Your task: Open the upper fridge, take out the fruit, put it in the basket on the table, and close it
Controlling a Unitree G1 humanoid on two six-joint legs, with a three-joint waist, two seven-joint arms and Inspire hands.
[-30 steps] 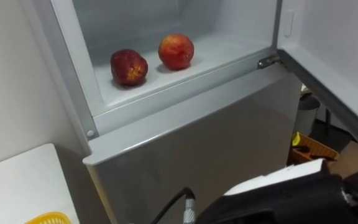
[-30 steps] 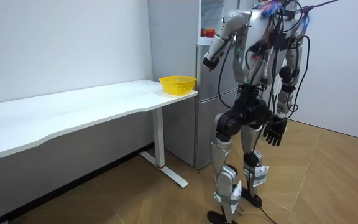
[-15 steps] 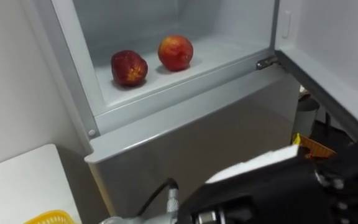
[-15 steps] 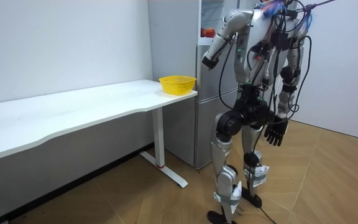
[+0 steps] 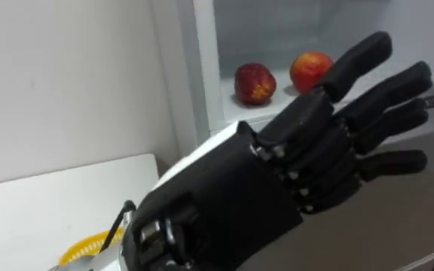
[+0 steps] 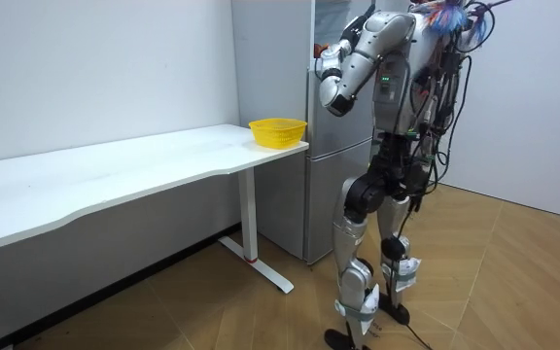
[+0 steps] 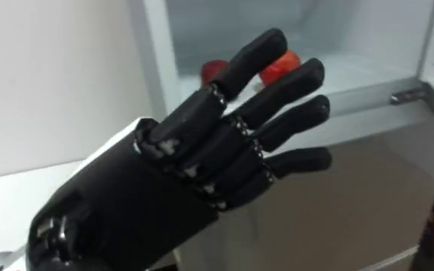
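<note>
White wall [image 5: 66, 83] and fridge [image 5: 200, 68] sit farther right than a second ago, since the camera has swung. The robot stands before the fridge, off the table's [image 6: 115, 160] end. Its left hand [image 5: 300, 150] has risen to the open upper compartment, back to the camera, fingers [image 5: 398, 79] straight, spread and empty. A dark red fruit [image 5: 255, 83] and a bright red fruit [image 5: 310, 70] lie near the shelf's front edge.

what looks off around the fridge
Nothing stands out: two red apples sit apart on the upper fridge shelf, the yellow basket rests on the white table, and the left robot hand is open.
</note>
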